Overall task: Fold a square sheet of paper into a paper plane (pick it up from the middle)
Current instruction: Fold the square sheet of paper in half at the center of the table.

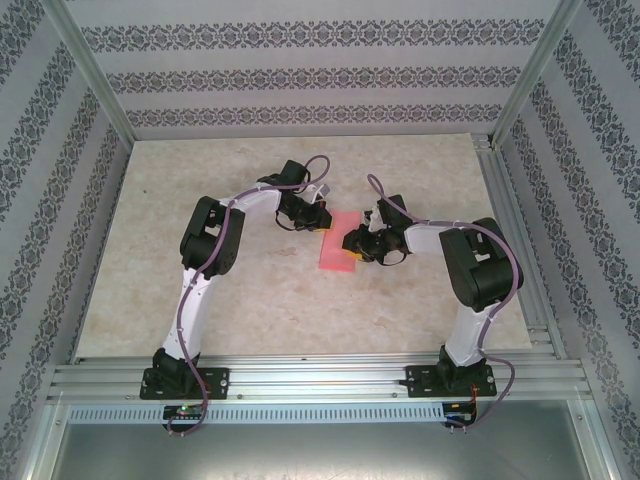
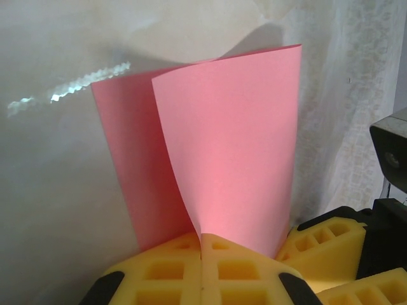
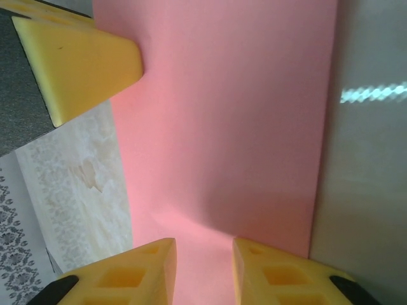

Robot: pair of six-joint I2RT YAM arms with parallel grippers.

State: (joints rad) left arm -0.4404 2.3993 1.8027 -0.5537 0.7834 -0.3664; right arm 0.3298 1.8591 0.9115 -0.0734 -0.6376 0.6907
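Left claw [image 2: 202, 254]: clenched on the sheet [image 2: 235, 146], with its yellow fingers [image 2: 159, 273] pressed together and the pink paper pinched at their tips. From the pinch two leaves rise and part in a narrow V, so the sheet is doubled over but not yet creased flat.

Right claw [image 3: 203, 251]: released, the jaws standing apart with a clear gap. The sheet runs into that gap; whether it passes between the fingers or beneath them cannot be told.

From above, the sheet lies mid-table [image 1: 250, 300] between the two claws, with its long axis running near to far. The left claw holds it at the far left, and the right claw meets it at the near right. Each claw is touching or just beside the sheet, so neither is the nearer.

Judgement: the coming move turns on the sheet lying straight ahead of the right claw. That claw would close or press along the long axis to set the fold, with the left pinch as anchor.
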